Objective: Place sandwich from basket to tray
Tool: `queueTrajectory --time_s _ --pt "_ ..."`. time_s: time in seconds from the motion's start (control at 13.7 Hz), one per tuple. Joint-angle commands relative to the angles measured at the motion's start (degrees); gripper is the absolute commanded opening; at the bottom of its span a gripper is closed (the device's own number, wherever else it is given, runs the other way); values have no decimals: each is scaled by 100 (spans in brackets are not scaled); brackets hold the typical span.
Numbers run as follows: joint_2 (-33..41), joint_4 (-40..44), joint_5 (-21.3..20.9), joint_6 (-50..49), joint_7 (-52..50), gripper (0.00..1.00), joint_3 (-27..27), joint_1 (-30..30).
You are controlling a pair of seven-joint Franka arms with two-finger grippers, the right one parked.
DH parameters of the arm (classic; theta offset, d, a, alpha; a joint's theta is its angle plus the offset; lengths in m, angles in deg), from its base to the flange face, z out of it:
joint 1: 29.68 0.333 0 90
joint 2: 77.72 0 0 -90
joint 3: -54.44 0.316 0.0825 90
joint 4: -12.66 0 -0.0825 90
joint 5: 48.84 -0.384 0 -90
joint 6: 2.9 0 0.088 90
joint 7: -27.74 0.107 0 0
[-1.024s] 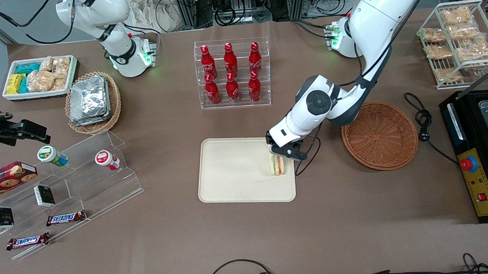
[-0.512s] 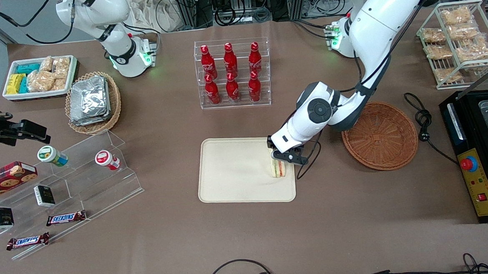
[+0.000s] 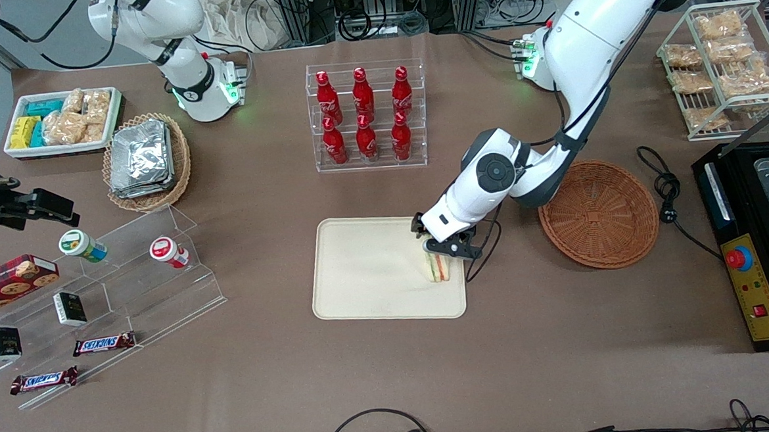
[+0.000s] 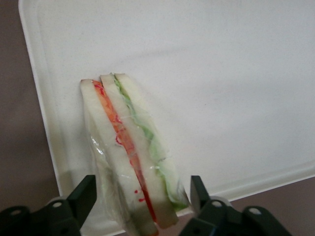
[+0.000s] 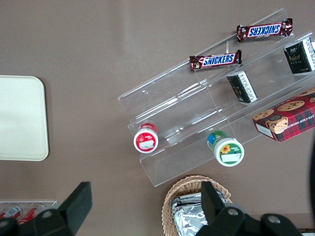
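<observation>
The clear-wrapped sandwich [image 3: 437,268] stands on edge on the cream tray [image 3: 374,269], close to the tray rim that faces the working arm's end. My gripper [image 3: 441,248] hovers just over its top and is open. In the left wrist view the sandwich [image 4: 130,157] sits between the two black fingers [image 4: 86,194], with a gap on each side, on the tray [image 4: 221,73]. The reddish-brown wicker basket [image 3: 598,213] lies beside the tray toward the working arm's end, and nothing shows in it.
A clear rack of red bottles [image 3: 366,115] stands farther from the front camera than the tray. A black cable [image 3: 485,250] hangs by the gripper. A black appliance [image 3: 754,243] and a wire rack of snack bags [image 3: 722,66] sit at the working arm's end.
The gripper has shifted slightly toward the parked arm's end and down toward the sandwich's top, and has opened wider. The sandwich stays on the tray.
</observation>
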Motion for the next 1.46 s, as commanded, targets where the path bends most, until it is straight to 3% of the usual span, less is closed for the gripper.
queueTrajectory --time_s 0.0,0.15,0.51,0.88,1.17,1.39 --pt "21 942 -128 -1248 -539 100 82 -144" --pt "-23 1629 -128 -2147 -795 100 90 -249" --pt "153 1877 -163 -2255 -1295 100 108 -188" --pt "557 2219 -970 -2878 -2403 100 354 -179" --pt "618 3028 -1042 -3905 -2519 100 652 -179" --pt "917 3029 -1042 -4136 -2440 100 1091 -179"
